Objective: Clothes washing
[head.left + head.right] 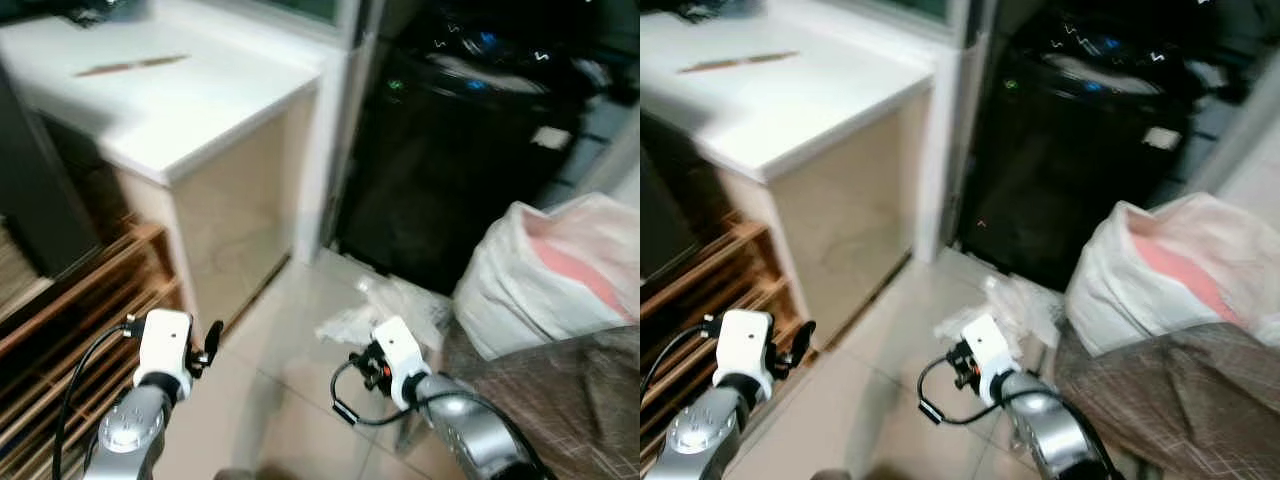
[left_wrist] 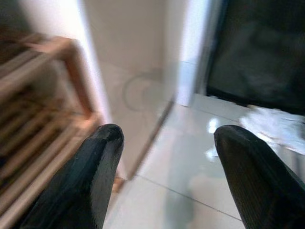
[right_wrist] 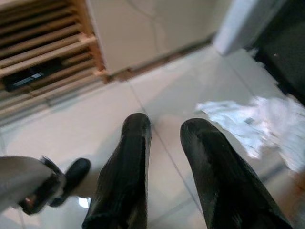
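A black washing machine (image 1: 450, 150) with small lit indicators stands in the alcove ahead, to the right. A white bag (image 1: 560, 270) holding pink laundry sits on the floor in front of it, beside a brown patterned cloth (image 1: 570, 400). My left gripper (image 2: 167, 157) hangs low over the tiled floor near the cabinet corner, its fingers wide apart and holding nothing. My right gripper (image 3: 166, 129) is low over the tiles near crumpled white plastic (image 3: 257, 124), with a narrow gap between its fingers and nothing in it. Both are well short of the machine.
A white-topped cabinet (image 1: 170, 100) stands on the left. Below it, at far left, is a wooden slatted rack (image 1: 70, 330). A white post (image 1: 320, 170) separates the cabinet from the machine's alcove. Pale tiled floor (image 1: 280, 400) lies between my arms.
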`<state>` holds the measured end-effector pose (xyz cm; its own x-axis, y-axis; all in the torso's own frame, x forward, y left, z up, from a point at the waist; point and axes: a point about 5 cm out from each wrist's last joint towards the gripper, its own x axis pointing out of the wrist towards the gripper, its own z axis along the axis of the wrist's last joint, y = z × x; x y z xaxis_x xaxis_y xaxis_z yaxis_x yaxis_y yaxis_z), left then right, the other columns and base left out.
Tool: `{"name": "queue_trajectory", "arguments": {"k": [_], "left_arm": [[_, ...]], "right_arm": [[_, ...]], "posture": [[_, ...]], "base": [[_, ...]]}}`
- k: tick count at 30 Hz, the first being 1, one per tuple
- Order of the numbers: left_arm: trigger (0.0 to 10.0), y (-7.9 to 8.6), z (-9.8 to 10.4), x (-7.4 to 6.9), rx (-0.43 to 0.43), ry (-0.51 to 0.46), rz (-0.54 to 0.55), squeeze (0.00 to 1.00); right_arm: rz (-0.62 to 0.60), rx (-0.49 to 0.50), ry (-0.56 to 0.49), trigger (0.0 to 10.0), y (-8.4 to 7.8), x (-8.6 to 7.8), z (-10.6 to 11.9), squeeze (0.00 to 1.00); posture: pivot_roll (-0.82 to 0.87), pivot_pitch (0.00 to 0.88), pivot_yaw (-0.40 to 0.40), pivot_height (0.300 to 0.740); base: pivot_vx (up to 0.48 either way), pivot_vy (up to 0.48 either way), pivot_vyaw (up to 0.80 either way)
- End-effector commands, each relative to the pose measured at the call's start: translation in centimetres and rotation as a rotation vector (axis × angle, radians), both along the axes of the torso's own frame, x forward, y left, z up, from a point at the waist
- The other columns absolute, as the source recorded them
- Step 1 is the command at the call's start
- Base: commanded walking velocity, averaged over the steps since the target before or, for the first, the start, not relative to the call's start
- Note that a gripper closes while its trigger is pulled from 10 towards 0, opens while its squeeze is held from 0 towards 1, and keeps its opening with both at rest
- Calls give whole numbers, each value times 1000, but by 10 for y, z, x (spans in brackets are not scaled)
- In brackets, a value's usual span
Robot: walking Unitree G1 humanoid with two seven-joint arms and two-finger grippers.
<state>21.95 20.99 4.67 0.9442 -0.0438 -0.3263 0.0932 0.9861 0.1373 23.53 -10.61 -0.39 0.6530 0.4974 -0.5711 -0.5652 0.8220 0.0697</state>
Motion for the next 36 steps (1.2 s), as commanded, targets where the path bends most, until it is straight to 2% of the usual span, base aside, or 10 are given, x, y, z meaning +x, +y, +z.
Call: {"name": "queue_trajectory", "arguments": {"k": [1, 5, 10, 12, 14, 17, 22, 25, 31, 36], "left_arm": [[10000, -5, -2, 7, -3, 1, -43, 0], [10000, 0, -10, 13, -45, 32, -14, 0], [10000, -3, -26, 10, -51, 84, -36, 0], [10000, -8, -34, 9, -94, 111, -63, 0], [10000, -10, -36, 9, -102, 123, -69, 0], [10000, -8, -56, 5, -108, 187, -36, 0], [10000, -7, -63, 1, -108, 211, -16, 0], [10000, -6, -61, -1, -125, 170, 16, 0], [10000, -7, -65, -3, -136, 168, 34, 0], [10000, -6, -66, -3, -128, 163, 33, 0]], "right_arm": [[-83, 9, 19, 10000, -11, -1, -5, 0], [-99, 14, 20, 10000, -12, -5, -7, 0], [-79, -38, 13, 10000, -17, -9, -11, 0], [-58, -89, 16, 10000, -22, -9, -16, 0], [-58, -89, 18, 10000, -23, -9, -17, 0], [-99, -122, 42, 10000, -29, -3, -23, 0], [-98, -121, 46, 10000, -27, 0, -25, 0], [-55, -131, 43, 10000, -21, 3, -26, 0], [-1, -150, 41, 10000, -17, 7, -27, 0], [-25, -139, 66, 10000, -17, 6, -31, 0]], "posture": [[148, 0, -36, 740], [114, 0, -5, 740], [95, 0, 2, 740], [104, 0, -24, 740], [115, 0, -36, 740], [145, 0, -65, 740], [158, 0, -75, 740], [173, 0, -96, 740], [196, 0, -122, 740], [202, 0, -126, 740]], "base": [[382, 0, 800], [378, 0, 758], [338, 0, 288], [0, 0, 0], [0, 0, 0], [0, 0, 0], [0, 0, 0], [0, 0, 0], [0, 0, 0], [0, 0, 0]]}}
